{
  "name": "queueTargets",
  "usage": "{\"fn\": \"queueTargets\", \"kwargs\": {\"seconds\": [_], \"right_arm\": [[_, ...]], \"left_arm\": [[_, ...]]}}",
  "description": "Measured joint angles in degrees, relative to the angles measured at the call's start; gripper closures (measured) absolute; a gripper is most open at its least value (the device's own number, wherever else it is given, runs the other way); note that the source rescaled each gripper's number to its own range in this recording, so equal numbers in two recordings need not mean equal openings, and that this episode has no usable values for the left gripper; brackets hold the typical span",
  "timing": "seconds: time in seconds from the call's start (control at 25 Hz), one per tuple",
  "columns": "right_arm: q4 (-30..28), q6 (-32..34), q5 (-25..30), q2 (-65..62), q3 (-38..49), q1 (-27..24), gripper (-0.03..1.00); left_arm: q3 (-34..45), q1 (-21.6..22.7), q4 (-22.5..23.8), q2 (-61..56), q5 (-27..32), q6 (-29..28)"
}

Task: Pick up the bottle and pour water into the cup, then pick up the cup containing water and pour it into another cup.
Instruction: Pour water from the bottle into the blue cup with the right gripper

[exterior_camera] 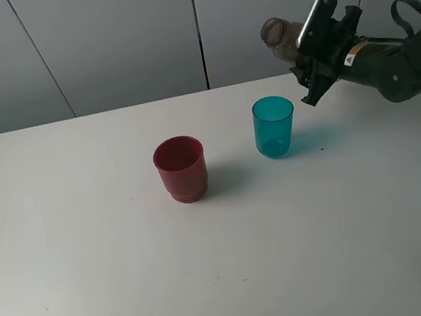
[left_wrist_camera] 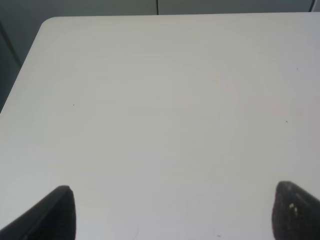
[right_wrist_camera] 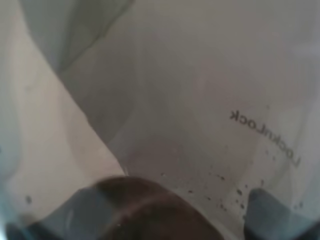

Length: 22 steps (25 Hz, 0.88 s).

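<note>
**Bottle held aloft beside the cups, tipped off upright**

The left fingers (left_wrist_camera: 56, 216) stand wide apart in the left wrist view, with nothing between them and only bare white worktop (left_wrist_camera: 160, 110) beyond. In the high view a red cup (exterior_camera: 180, 169) stands upright near the middle of the worktop, mouth open to the camera. At its 2 o'clock, apart from it, stands a teal cup (exterior_camera: 274, 126), also upright, and the light throws a faint blue tint on the surface beside it. At 1 o'clock from the teal cup the bottle (exterior_camera: 281, 36) hangs clear of the worktop. It is tilted, and its open neck leans toward 10 o'clock. The right fingers (exterior_camera: 315, 77) are closed on the bottle's body, and the dark right arm (exterior_camera: 408, 62) reaches in from 3 o'clock. The right wrist view is filled by the bottle's smoky translucent wall, with brand lettering (right_wrist_camera: 265, 137) showing across it. Whether either cup holds water cannot be told.
</note>
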Motion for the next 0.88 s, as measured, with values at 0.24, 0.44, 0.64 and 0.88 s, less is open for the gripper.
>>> {"fn": "queueTargets", "kwargs": {"seconds": [0.24,0.44,0.64,0.88], "right_arm": [[-3.4,-4.7,0.0,0.0,0.0,0.0,0.94],[-3.7,-10.7,-0.4,-0.8,1.2,0.0,0.94],[-4.0,-14.0,-1.1,-1.4,2.3,0.0,0.94],[-2.1,-18.2,-1.1,-1.6,2.3,0.0,0.94]], "left_arm": [[0.0,0.0,0.0,0.0,0.0,0.1],[0.0,0.0,0.0,0.0,0.0,0.2],[0.0,0.0,0.0,0.0,0.0,0.1],[0.0,0.0,0.0,0.0,0.0,0.1]]}}
